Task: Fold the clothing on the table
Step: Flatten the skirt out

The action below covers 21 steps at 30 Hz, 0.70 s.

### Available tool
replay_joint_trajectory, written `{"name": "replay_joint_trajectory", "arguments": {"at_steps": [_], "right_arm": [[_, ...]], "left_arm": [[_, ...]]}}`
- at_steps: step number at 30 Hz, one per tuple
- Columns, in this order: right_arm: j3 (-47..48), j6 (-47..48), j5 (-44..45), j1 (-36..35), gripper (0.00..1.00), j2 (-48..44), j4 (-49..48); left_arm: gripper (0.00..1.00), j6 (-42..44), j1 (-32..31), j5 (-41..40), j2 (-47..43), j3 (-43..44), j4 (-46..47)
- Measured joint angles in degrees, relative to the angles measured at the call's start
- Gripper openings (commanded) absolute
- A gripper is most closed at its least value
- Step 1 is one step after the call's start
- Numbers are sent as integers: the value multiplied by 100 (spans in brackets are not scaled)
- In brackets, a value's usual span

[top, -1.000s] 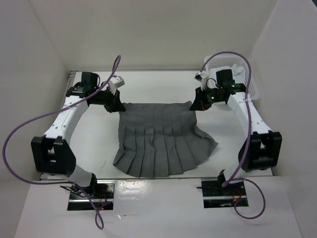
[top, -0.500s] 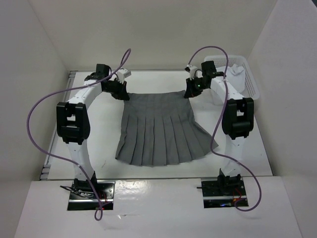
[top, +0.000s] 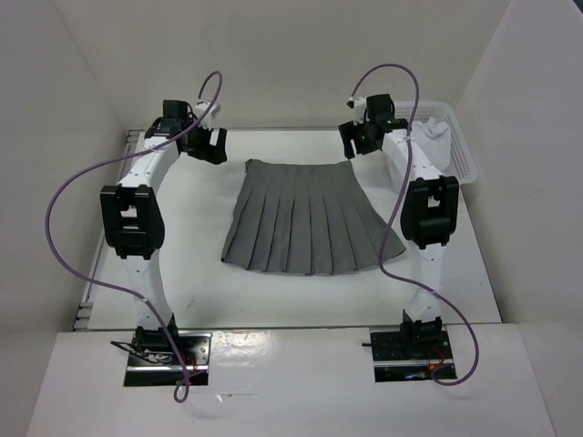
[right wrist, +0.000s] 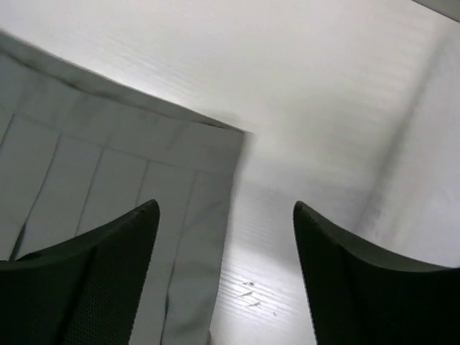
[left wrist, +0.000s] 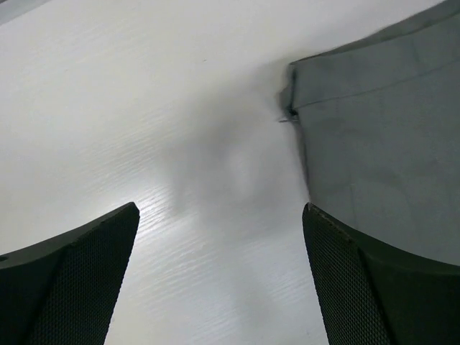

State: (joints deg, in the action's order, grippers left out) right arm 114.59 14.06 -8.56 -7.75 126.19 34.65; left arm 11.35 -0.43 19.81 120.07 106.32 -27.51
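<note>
From above, the dark grey pleated fabric skirt [top: 305, 218] lies flat in the middle of the large matte white tabletop [top: 191, 264], its narrow waistband toward the far edge and its wider hem toward the arm bases. All its edges are free. There is bare table on the left side, a narrower strip on the right where the right arm stands, and a band between the hem and the near edge. The left gripper [top: 214, 146] hovers just beside the far left corner of the waistband, and the right gripper [top: 355, 144] is near the far right corner. A white plastic lattice basket [top: 460, 150] with a white cloth [top: 435, 137] inside sits at the far right corner. Plain white walls close the table on three sides. In the left wrist view, the left gripper [left wrist: 221, 208] stands wide open with nothing between its fingers – only white table [left wrist: 144, 93] – and the skirt's corner [left wrist: 381, 144] lies to the right. In the right wrist view, the right gripper [right wrist: 225, 208] is also spread open and holds nothing. The waistband corner [right wrist: 108, 165] lies on the left – its side edge runs down through the gap – with bare table [right wrist: 323, 93] beyond it.
</note>
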Motion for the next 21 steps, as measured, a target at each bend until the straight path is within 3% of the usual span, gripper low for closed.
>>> {"name": "replay_joint_trajectory", "arguments": {"at_steps": [2, 6, 14, 21], "right_arm": [[-85, -153, 323, 0, 92, -107, -79], [-710, -247, 450, 0, 93, -903, -11], [-2671, -22, 146, -179, 93, -3508, 422], [-4395, 258, -28, -326, 93, -4444, 951]], "left_arm": [[100, -155, 48, -219, -70, -24, -4], [100, -293, 116, -376, -682, -487, -254], [100, -201, 87, -208, -2820, -1869, -1386], [100, -48, -369, 107, -2935, -2879, -2031]]}}
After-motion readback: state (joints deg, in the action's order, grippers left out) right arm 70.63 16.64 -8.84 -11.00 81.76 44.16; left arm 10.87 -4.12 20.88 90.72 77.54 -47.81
